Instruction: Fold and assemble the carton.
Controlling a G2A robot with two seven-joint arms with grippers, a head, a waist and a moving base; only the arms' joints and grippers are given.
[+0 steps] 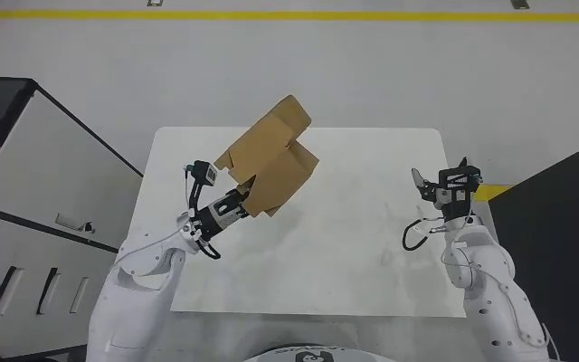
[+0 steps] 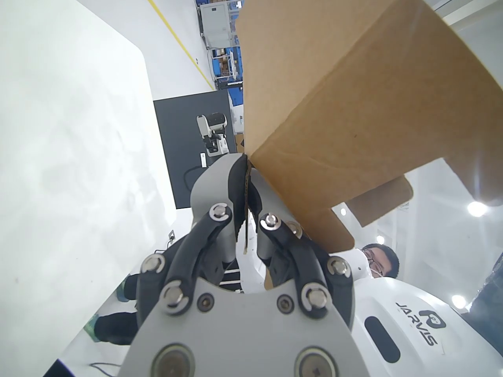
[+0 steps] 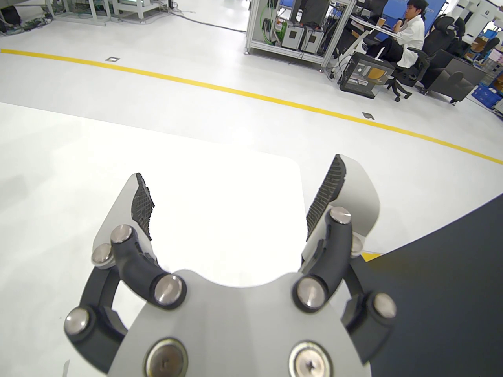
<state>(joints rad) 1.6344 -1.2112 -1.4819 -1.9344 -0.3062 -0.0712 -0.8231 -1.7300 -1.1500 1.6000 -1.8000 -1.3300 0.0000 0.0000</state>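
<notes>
White tabletop (image 1: 362, 262) spans the scene. Over its left half, the left gripper (image 2: 246, 188) angles up and inward, clamped on a flap of the tilted carton (image 1: 271, 158), which it holds aloft. Near the right edge, the right gripper (image 3: 239, 190) hovers, fingers spread.

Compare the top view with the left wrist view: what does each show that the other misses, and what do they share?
Top view, not left wrist view: the open jaws of the right gripper, by the right edge of the table, well apart from the carton, which sits over the table's left half. Left wrist view, not top view: close up, the jaws of the left gripper shut on a thin cardboard edge at the carton's corner. Both: the brown, partly folded carton, tilted, held by the left gripper, and the white table.
</notes>
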